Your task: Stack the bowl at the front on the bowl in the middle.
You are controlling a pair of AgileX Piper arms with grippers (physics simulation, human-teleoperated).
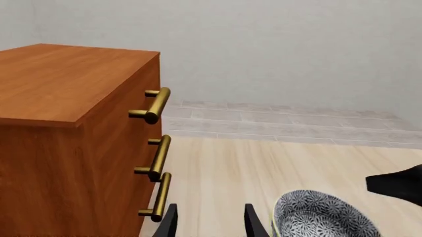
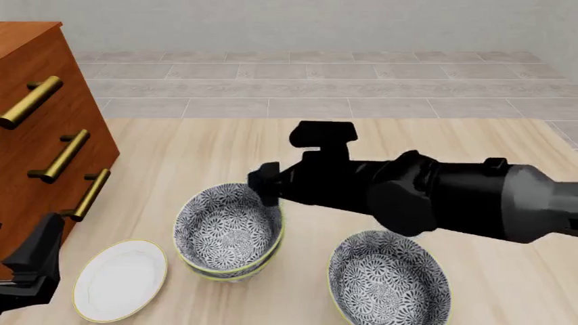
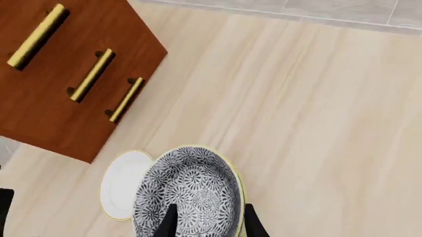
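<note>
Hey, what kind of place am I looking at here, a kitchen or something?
Probably a simulated home kitchen or dining corner, not a real room: a pale wooden tabletop, a reddish-brown wooden drawer cabinet with brass bar handles, grey-and-white floral bowls and a flat white plate.

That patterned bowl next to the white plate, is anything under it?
Yes. The top bowl sits in a second bowl, of which only a rim and strip of wall show; the rest is covered.

Bright, even, shadowless, sharp renders
</note>
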